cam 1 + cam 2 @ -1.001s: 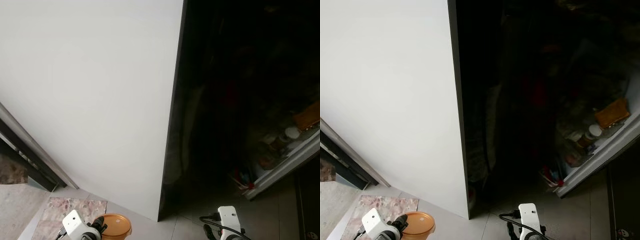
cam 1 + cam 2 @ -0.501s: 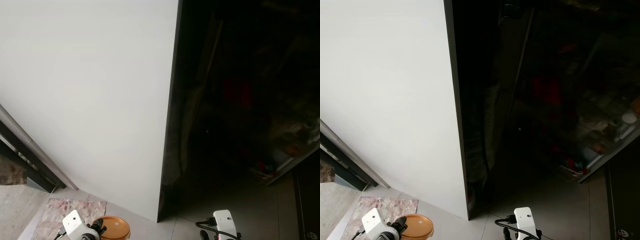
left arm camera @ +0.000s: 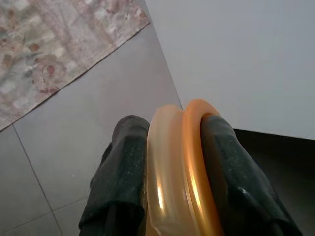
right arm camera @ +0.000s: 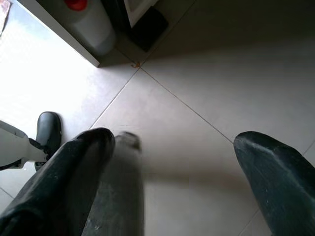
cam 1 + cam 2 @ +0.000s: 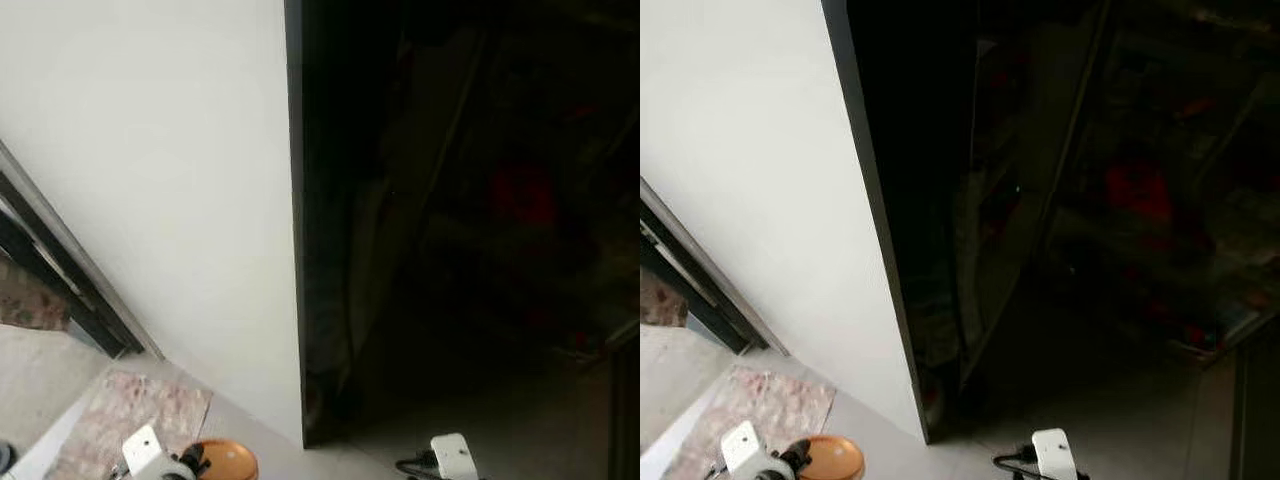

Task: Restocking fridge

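My left gripper [image 3: 177, 196] is shut on a translucent tub with an orange lid [image 3: 183, 162], held on edge between both black fingers. In the left eye view the orange lid [image 5: 226, 463] shows at the bottom, beside the left wrist [image 5: 145, 450]. Low over grey floor tiles, my right gripper [image 4: 177, 187] is open and holds nothing. Before me stands the fridge, with a white panel [image 5: 160, 200] on the left. Its dark interior [image 5: 450, 280] on the right shows a dim red item [image 5: 520, 195]; the rest there is too dark to tell.
A patterned rug [image 5: 130, 410] lies on the floor at lower left, beside a dark door track [image 5: 60, 290]. In the right wrist view, a white container with a red cap [image 4: 86, 22] stands at a cabinet's foot, and a dark foot [image 4: 49, 128] rests on the tiles.
The whole view has swung, so the white panel's edge sits further left. The lit door shelf with jars at the right has gone from sight. Both grippers stay low as before.
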Controlling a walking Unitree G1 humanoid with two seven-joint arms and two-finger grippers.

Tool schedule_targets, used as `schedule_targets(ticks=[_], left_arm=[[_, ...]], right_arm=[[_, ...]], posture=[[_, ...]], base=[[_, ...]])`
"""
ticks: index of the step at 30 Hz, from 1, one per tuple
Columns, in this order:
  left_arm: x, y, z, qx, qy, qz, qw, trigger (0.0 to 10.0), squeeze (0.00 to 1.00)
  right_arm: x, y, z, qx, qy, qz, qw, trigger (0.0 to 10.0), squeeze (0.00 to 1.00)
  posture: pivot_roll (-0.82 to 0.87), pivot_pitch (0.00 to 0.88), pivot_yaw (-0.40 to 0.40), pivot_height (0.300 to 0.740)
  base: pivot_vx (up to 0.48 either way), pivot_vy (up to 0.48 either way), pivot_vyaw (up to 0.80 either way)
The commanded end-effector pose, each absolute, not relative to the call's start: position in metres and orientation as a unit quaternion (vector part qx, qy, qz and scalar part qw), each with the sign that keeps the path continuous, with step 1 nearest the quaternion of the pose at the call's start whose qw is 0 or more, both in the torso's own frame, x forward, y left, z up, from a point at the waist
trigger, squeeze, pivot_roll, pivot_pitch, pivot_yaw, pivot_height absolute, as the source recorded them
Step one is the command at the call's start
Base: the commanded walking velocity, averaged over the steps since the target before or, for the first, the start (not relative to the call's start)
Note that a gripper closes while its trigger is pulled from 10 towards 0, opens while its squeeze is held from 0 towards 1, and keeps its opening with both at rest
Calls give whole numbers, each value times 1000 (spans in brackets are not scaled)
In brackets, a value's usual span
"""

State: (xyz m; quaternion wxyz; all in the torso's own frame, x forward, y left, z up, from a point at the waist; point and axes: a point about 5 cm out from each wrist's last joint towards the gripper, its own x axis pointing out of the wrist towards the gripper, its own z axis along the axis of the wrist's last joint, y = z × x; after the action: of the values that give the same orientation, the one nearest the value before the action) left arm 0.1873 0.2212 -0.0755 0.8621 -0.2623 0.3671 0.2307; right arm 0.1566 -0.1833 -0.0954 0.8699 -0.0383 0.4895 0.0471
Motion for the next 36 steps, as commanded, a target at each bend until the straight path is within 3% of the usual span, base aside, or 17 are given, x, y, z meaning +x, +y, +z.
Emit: schedule_targets(ticks=[1,9,36], left_arm=[[185,217,-78,-255,379,221,862,10000,0],[185,215,-78,-249,382,217,863,10000,0],[182,215,-80,-237,392,212,863,10000,0]], right_arm=[[154,-188,-96,-46,497,46,866,10000,0],[153,-190,-96,-54,491,55,868,10000,0],[154,-183,-96,-53,491,71,867,10000,0]], posture=[[2,76,-3,740],[-2,78,-2,740],[-9,80,2,740]], base=[[0,-420,0],[0,-408,662],[0,0,788]])
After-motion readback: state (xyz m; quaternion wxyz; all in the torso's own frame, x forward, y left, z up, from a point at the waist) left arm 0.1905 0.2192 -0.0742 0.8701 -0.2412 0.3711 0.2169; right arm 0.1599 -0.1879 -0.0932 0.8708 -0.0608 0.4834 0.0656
